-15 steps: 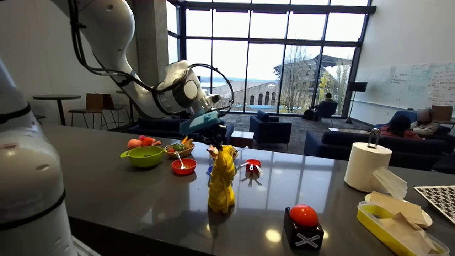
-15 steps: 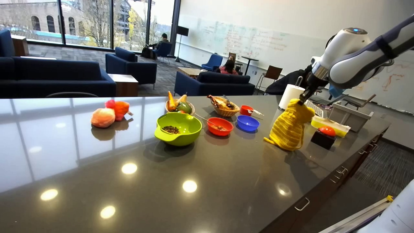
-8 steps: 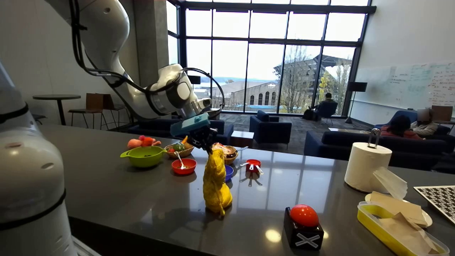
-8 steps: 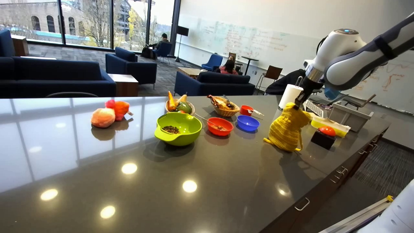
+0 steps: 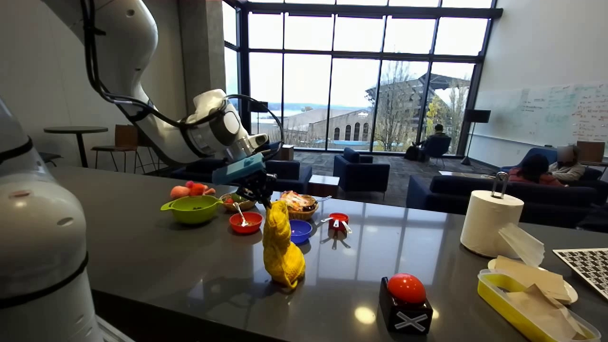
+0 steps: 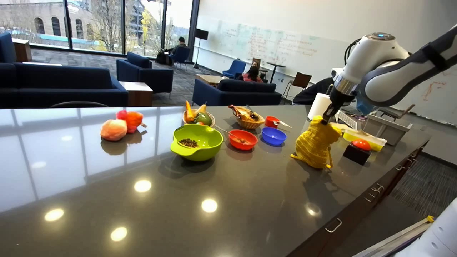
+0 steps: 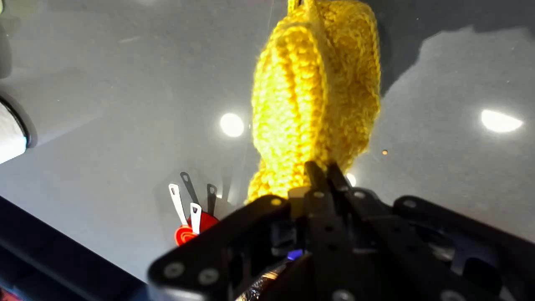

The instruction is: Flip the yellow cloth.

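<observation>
My black two-finger claw (image 7: 322, 168), clamped on the top of the bright yellow ribbed soft cloth (image 6: 315, 144), has shifted sideways and lower; the cloth's base rests on the glossy grey counter (image 6: 160, 214). I should lay it over slowly before releasing.

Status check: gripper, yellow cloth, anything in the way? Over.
Gripper shut on yellow cloth. Cloth bunched upright, lower end apparently on counter. Blue bowl and red button nearby, neither touching it.
</observation>
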